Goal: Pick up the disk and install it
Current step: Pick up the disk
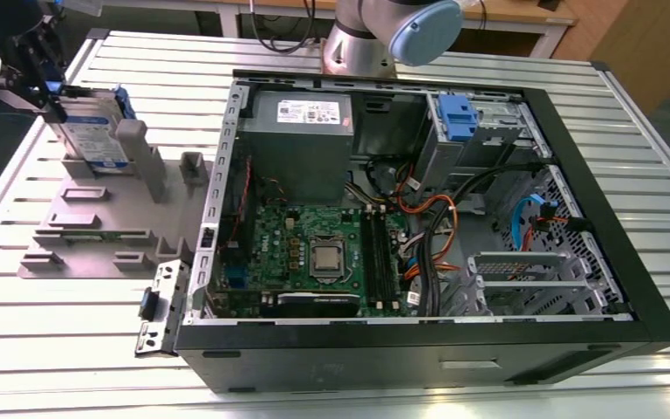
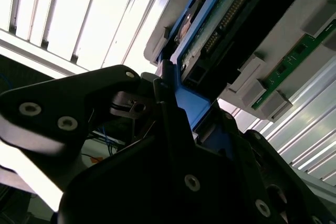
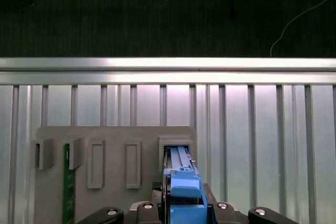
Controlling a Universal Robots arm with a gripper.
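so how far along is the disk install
Nothing looks installed yet: the disk stands upright in the grey holder on the table, outside the open computer case. In hand: the gripper is at the disk's top edge, over its blue rail in both wrist views. Left: the disk is not yet out of the holder or in the case.

Holder: grey plastic slotted fixture (image 1: 102,223), directly beneath the fingers (image 2: 170,124).
Strip: narrow green circuit board (image 3: 66,182), upright in a holder slot, near the fingers.
Table: ribbed silver metal tabletop (image 1: 32,349), below the fingers.
Case: 1 open black computer tower (image 1: 405,358), well apart from the fingers.
Inside: green motherboard (image 1: 300,236); grey metal box with white sticker (image 1: 300,140).
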